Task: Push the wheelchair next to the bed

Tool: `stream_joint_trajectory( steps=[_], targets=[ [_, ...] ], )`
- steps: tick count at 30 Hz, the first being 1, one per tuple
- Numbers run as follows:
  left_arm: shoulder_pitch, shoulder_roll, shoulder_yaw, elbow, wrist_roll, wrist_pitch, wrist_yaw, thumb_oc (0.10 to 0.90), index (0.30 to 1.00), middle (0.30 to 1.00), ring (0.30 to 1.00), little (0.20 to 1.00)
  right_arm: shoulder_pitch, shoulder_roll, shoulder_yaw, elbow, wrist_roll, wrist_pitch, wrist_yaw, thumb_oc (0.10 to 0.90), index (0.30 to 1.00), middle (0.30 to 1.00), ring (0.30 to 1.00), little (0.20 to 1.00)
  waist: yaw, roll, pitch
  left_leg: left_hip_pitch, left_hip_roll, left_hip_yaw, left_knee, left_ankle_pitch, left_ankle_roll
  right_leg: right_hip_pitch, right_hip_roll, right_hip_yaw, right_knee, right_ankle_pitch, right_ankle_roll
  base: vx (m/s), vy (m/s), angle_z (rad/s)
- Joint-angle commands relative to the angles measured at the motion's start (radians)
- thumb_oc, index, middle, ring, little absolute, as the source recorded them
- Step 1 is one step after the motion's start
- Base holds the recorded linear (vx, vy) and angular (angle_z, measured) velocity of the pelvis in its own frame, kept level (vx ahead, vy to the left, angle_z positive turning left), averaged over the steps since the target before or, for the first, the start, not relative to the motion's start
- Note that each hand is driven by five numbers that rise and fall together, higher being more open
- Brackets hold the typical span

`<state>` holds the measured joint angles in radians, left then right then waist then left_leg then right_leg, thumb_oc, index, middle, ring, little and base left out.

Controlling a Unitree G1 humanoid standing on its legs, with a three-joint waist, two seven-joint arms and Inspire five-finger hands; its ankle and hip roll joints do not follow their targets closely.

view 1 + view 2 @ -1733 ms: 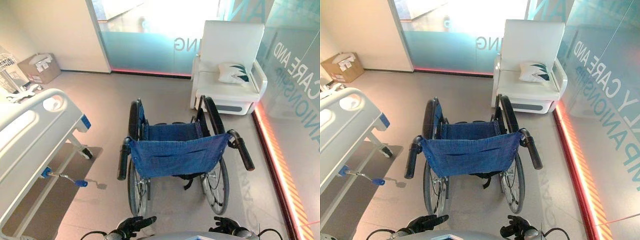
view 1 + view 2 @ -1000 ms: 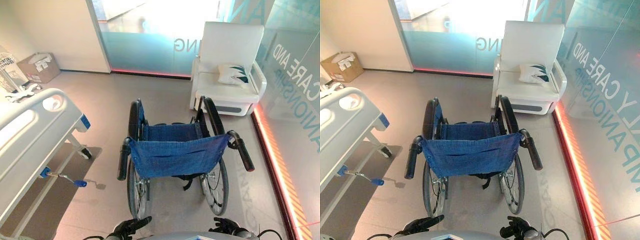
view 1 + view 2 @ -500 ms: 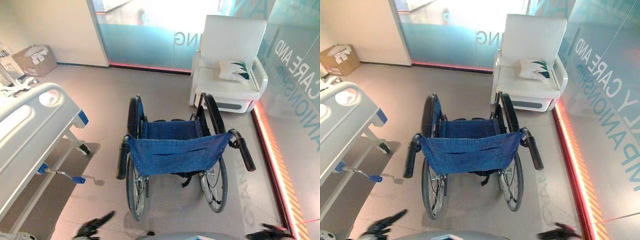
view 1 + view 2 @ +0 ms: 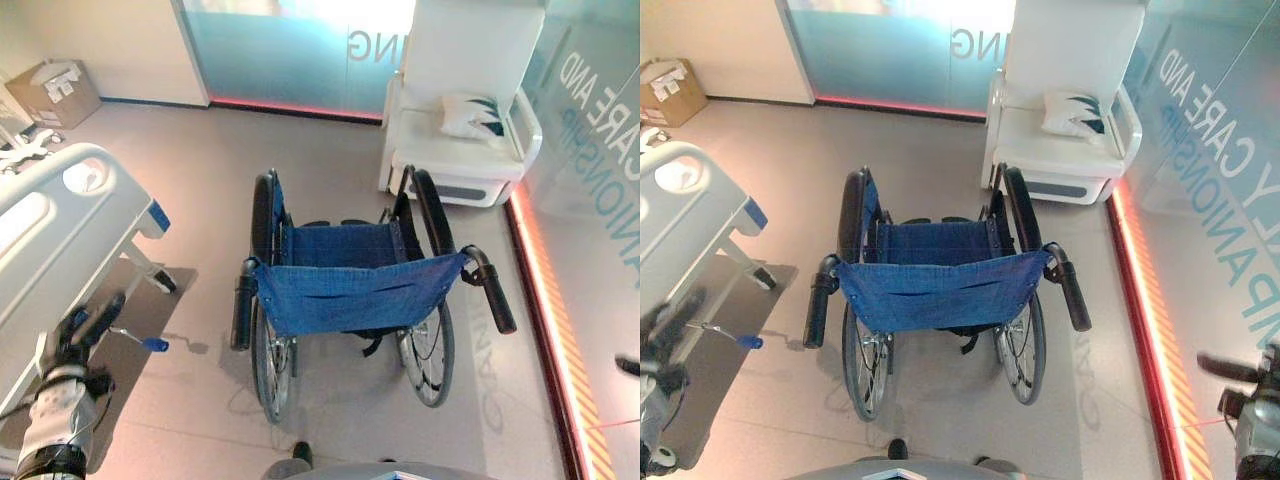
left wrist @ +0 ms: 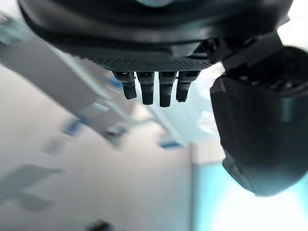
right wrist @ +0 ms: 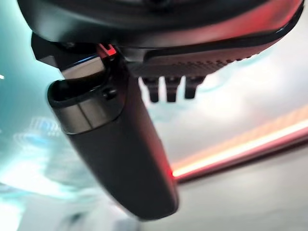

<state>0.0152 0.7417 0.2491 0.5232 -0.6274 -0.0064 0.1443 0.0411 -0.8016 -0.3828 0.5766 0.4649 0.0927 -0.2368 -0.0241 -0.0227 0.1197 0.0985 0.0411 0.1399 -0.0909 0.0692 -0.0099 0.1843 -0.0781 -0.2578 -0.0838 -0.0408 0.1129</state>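
Both of your hands have swung out from low centre: the left hand (image 4: 82, 330) is now up beside the white hospital bed (image 4: 60, 235), fingers straight and empty. The right hand (image 4: 1240, 385) is out by the frosted glass wall (image 4: 1210, 120), fingers loose and empty too. You have the blue-fabric wheelchair with black push handles (image 4: 350, 295) standing untouched mid-room on the grey floor (image 4: 200, 180), well apart from the bed, with a white armchair (image 4: 450, 160) just beyond it.

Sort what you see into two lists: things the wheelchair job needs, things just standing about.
Job: wheelchair, bed, left hand, right hand (both open, touching nothing).
Standing about: white armchair, cushion on it, cardboard box by the wall.
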Motion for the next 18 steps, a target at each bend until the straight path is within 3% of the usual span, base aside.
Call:
stream_joint_trajectory(
  steps=[1,4,6,12,14,18],
  targets=[
    [-0.105,0.063,0.089,-0.224,-0.052,-0.069,-0.006,0.8,0.9,0.9,0.9,0.9,-0.124,-0.101,-0.074,-0.232,0.038,-0.11,-0.124,0.8,0.9,0.9,0.9,0.9,0.009,0.002,-0.052,0.024,-0.046,0.031,0.004,-0.095,-0.003,-0.07,0.014,0.03,0.043,0.044,-0.006,0.0,0.0,0.0],
    [-0.12,0.059,0.095,-0.37,-0.086,-0.059,-0.072,0.8,0.9,0.9,0.9,0.9,-0.15,-0.055,-0.077,-0.447,0.116,-0.132,-0.105,0.8,0.9,0.9,0.9,0.9,0.007,0.008,-0.059,0.024,-0.042,0.034,0.004,-0.097,-0.004,-0.069,0.014,0.031,0.043,0.038,-0.006,0.01,0.002,0.01],
    [-0.142,0.042,0.079,-0.457,-0.168,-0.042,-0.175,0.8,0.9,0.9,0.9,0.9,-0.189,-0.01,-0.046,-0.564,0.21,-0.16,-0.044,0.8,0.9,0.9,0.9,0.9,0.01,0.012,-0.067,0.021,-0.04,0.035,0.004,-0.097,-0.004,-0.07,0.013,0.029,0.042,0.035,-0.007,0.0,0.0,0.0],
    [-0.148,0.02,0.021,-0.573,-0.243,0.022,-0.319,0.8,0.9,0.9,0.9,0.9,-0.218,0.062,0.023,-0.686,0.36,-0.25,0.114,0.8,0.9,0.9,0.9,0.9,0.008,0.019,-0.081,0.022,-0.036,0.047,0.004,-0.101,-0.007,-0.067,0.011,0.023,0.035,0.034,-0.003,0.0,0.0,0.0],
    [-0.138,0.019,0.013,-0.576,-0.229,0.05,-0.366,0.8,0.9,0.9,0.9,0.9,-0.21,0.088,0.037,-0.729,0.475,-0.233,0.191,0.8,0.9,0.9,0.9,0.9,0.004,0.02,-0.084,0.021,-0.036,0.051,0.004,-0.102,-0.006,-0.07,0.011,0.024,0.034,0.035,-0.002,0.0,0.0,0.0],
    [-0.092,0.044,-0.021,-0.578,-0.151,0.128,-0.415,0.8,0.9,0.9,0.9,0.9,-0.185,0.118,0.079,-0.84,0.564,-0.086,0.255,0.8,0.9,0.9,0.9,0.9,-0.002,0.022,-0.086,0.021,-0.037,0.06,0.004,-0.099,-0.003,-0.073,0.01,0.028,0.023,0.046,0.003,0.0,0.0,0.0]
  ],
)
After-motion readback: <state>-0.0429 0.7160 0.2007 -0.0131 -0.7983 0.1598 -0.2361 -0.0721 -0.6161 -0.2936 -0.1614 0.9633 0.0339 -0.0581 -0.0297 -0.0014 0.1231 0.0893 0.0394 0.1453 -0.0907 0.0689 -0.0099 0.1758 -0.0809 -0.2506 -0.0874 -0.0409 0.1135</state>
